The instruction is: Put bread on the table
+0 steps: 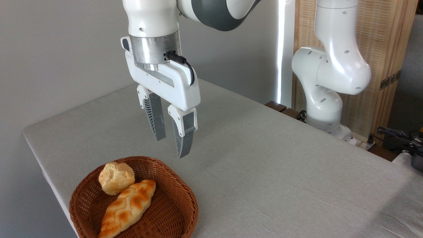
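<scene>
The bread, a small pale-golden lumpy bun, lies at the back left of the brown wicker basket near the table's front left corner. The table is a large flat top covered in light grey cloth. My gripper hangs in the air above the basket's far rim, up and to the right of the bun. Its two grey fingers are apart with nothing between them.
A long braided loaf with browned patches lies in the basket, touching the bun. The arm's white base stands at the table's far right edge. Cables lie at the far right, off the table.
</scene>
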